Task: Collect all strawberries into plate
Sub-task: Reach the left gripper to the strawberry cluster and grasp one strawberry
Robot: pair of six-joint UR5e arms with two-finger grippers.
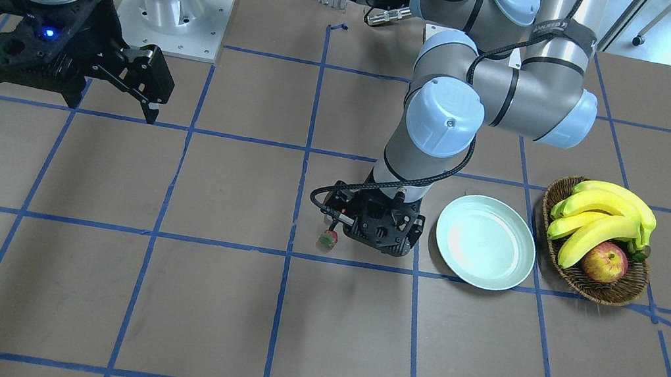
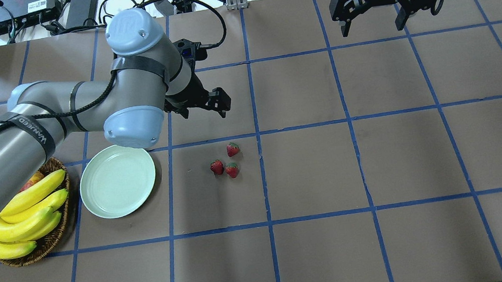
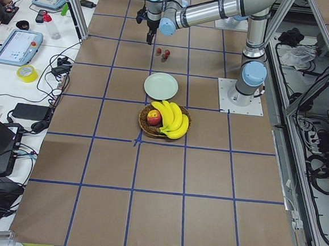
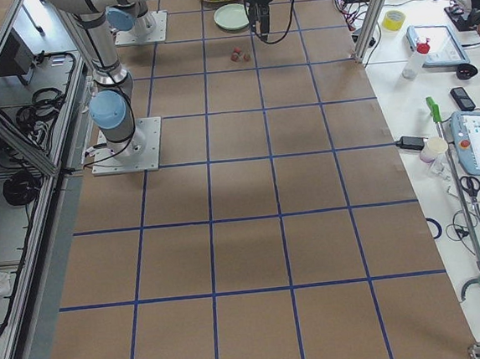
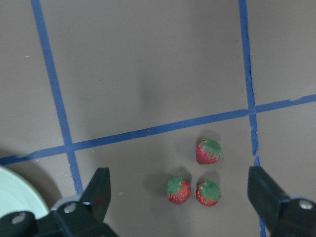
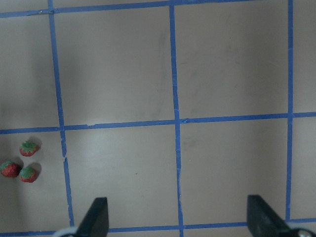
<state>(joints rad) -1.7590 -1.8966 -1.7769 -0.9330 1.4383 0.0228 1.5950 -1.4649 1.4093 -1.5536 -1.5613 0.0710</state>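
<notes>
I hold my left gripper [image 2: 202, 109] over the three strawberries [image 2: 217, 167], fingers spread wide and holding nothing, ready to drop on one. They sit together on the table [image 2: 312, 176] near the plate [image 2: 117, 181]; my right gripper [image 2: 371, 28], also spread wide, hangs far off.

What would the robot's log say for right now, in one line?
strawberries: three on table | plate: empty | left fingers: open over strawberries | right fingers: open, far off

We see three small red strawberries [image 2: 232, 170] with green tops, clustered close on the brown table [image 2: 377, 169]; round, shallow, pale mint plate [image 2: 117, 181] lying flat, apart from them, toward the robot's left
</notes>
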